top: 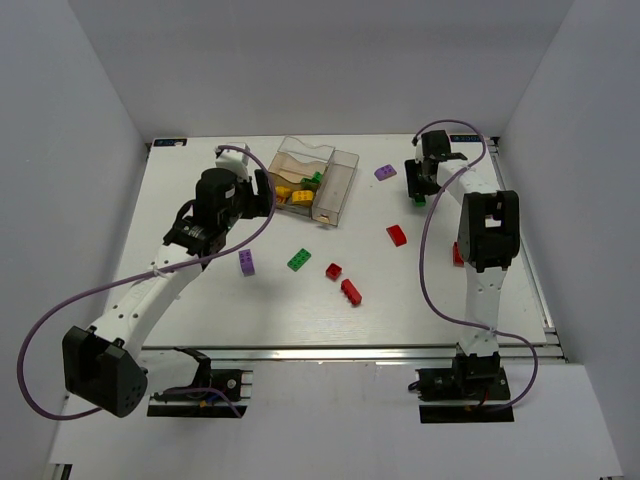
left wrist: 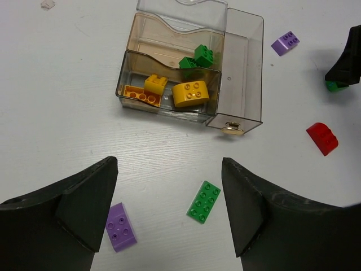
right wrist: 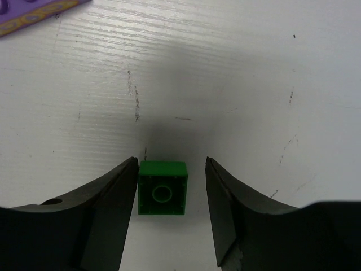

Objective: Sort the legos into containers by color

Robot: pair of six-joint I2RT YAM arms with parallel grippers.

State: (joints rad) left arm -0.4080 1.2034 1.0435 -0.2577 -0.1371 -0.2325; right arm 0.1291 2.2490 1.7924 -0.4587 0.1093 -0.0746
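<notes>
Claws both gape: right claw (right wrist: pixel 171 167) straddles a green brick (right wrist: pixel 162 188), left claw (left wrist: pixel 169 169) hovers near the box (left wrist: pixel 243 73).

White table (top: pixel 250 320). Clear tinted box (top: pixel 338 190) upper centre. Purple brick (top: pixel 385 172) right of box, second purple brick (top: pixel 246 263) centre left. Flat green brick (top: pixel 298 260) mid-frame. Rounded red brick (top: pixel 397 235) right of centre. Small red brick (top: pixel 333 271), long red brick (top: pixel 351 291) lower centre.

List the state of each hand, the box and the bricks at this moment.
Left hand: open, empty, above the table.
Right hand: open, straddling a green brick.
Box: open-topped, yellow bricks and green bricks in separate compartments.
Flat green brick: loose on the table, studs up.
</notes>
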